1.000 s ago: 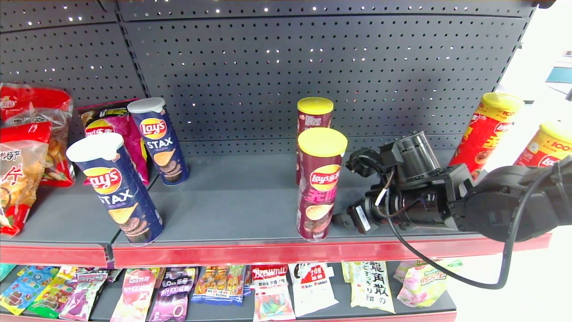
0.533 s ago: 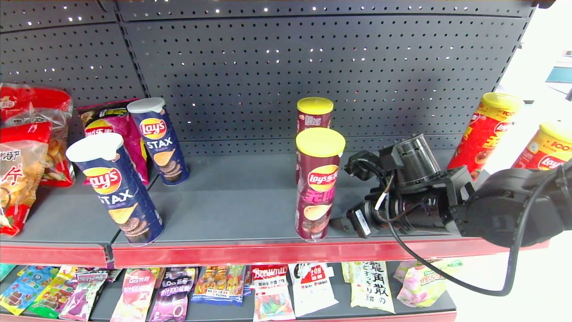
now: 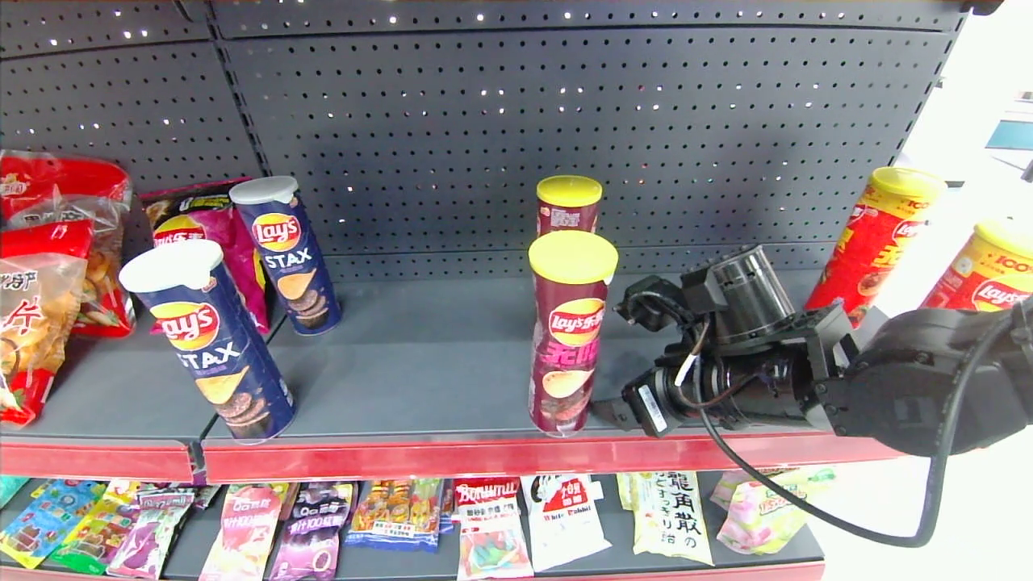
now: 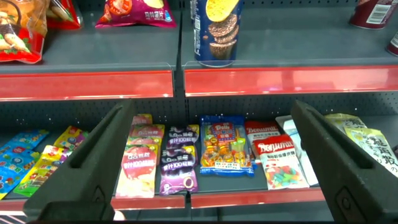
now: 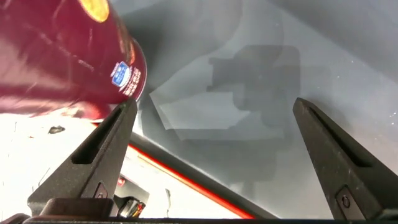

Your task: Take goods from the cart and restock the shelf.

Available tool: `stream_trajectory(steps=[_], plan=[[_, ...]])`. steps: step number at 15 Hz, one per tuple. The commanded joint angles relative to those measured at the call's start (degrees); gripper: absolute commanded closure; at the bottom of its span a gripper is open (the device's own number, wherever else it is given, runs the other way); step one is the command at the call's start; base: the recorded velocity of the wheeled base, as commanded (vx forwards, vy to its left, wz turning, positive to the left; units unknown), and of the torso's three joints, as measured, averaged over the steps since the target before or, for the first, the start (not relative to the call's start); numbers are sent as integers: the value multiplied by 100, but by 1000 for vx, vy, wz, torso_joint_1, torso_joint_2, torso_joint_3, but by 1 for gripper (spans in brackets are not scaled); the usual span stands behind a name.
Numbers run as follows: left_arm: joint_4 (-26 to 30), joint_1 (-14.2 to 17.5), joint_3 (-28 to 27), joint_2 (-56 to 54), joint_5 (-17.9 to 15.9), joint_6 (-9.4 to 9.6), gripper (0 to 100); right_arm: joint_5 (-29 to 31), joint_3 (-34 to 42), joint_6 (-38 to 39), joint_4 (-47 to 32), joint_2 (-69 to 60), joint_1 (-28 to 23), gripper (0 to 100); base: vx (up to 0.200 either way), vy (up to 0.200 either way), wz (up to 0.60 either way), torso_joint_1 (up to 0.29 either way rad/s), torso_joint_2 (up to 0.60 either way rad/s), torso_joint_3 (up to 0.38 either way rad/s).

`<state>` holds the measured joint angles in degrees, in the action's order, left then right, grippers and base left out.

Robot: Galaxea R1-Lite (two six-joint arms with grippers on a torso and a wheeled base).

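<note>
A maroon chip can (image 3: 567, 331) with a yellow lid stands at the front edge of the grey shelf (image 3: 436, 355). A second maroon can (image 3: 568, 203) stands behind it. My right gripper (image 3: 609, 411) lies low on the shelf just right of the front can's base, open. In the right wrist view that can (image 5: 62, 56) sits outside the gripper (image 5: 211, 106), beside one finger (image 5: 99, 155), and nothing is between the fingers. My left gripper (image 4: 211, 124) is open and holds nothing, facing the lower shelf of candy bags (image 4: 224, 149).
Two blue cans (image 3: 211, 339) (image 3: 286, 254) stand left of centre, with snack bags (image 3: 48, 266) at the far left. Two red cans (image 3: 880, 234) (image 3: 989, 262) stand at the right end. The shelf has a red front lip (image 3: 403, 460).
My right arm has slid left along the shelf toward the front maroon can. The can's top has shifted slightly left.
</note>
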<state>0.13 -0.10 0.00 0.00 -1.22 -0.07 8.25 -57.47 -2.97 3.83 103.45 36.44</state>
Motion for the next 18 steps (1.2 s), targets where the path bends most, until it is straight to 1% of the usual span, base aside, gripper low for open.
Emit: stream_trajectory(steps=[1, 18], plan=[[4, 1, 0, 0, -1, -1, 0, 1, 7, -1, 4, -35, 39, 0, 0, 0, 0, 0, 0, 0], [-5, 1, 0, 0, -1, -1, 0, 36, 60, -10, 4, 0, 30, 0, 0, 0, 0, 0, 0, 0]])
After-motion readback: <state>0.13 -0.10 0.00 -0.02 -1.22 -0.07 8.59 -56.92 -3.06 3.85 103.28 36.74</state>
